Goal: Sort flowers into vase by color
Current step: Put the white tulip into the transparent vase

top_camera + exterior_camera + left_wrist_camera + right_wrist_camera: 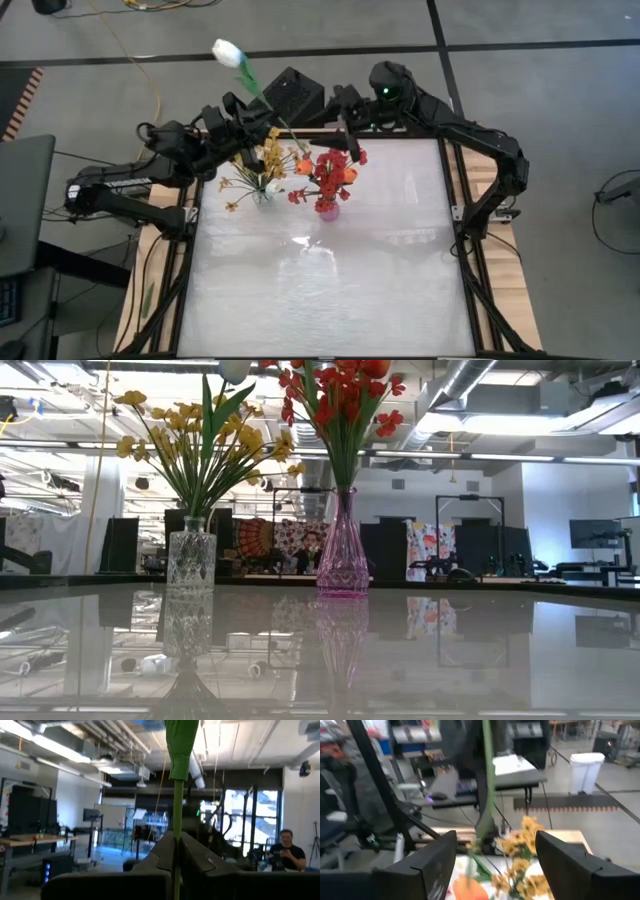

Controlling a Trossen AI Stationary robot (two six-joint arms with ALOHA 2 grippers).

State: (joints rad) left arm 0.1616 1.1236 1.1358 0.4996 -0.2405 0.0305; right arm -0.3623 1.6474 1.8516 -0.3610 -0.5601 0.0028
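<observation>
Two tools are at work over the far edge of the counter (330, 290). The left tool (243, 112) is clamped tight on the green stem of a white tulip-like flower (228, 52), its bud held high and out past the counter's far edge, so this flower is not yet in any vase. The right tool (350, 128) stands with its fingers (427, 865) spread wide and the white flower's stem between them, just beyond the red blooms.

As for progress, the yellow sprays (200, 425) stand in the clear glass vase (191, 560) on the left, and the red flowers (340, 390) fill the pink vase (343, 550) beside it. A small orange bloom (303, 167) sits near the red cluster. Judging from this, red and yellow look sorted and the white flower remains.

No third vase for white shows anywhere. The low view cuts off the bud and the bouquet tops, and whether the orange bloom sits in the pink vase cannot be told.
</observation>
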